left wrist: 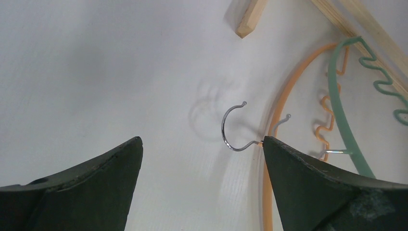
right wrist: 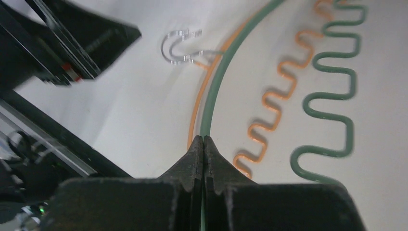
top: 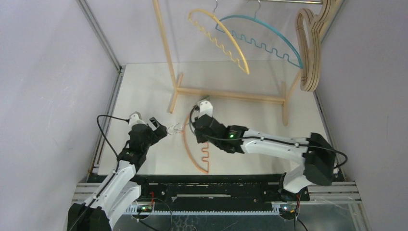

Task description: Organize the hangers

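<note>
Right gripper [right wrist: 203, 140] pinches the arch of the green hanger [right wrist: 225, 65], a hold only its wrist view shows; the orange hanger [right wrist: 196, 108] lies alongside on the table [left wrist: 96, 72]. Left gripper [left wrist: 202, 140] gapes empty, hooks [left wrist: 225, 129] just beyond its fingertips [left wrist: 131, 148].

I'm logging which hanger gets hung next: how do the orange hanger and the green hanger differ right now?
The green hanger is pinched in the right gripper's shut fingers; the orange hanger lies ungripped on the table. Green looks thicker than orange in both wrist views. Both are thin arches with wavy inner edges and metal hooks.
</note>
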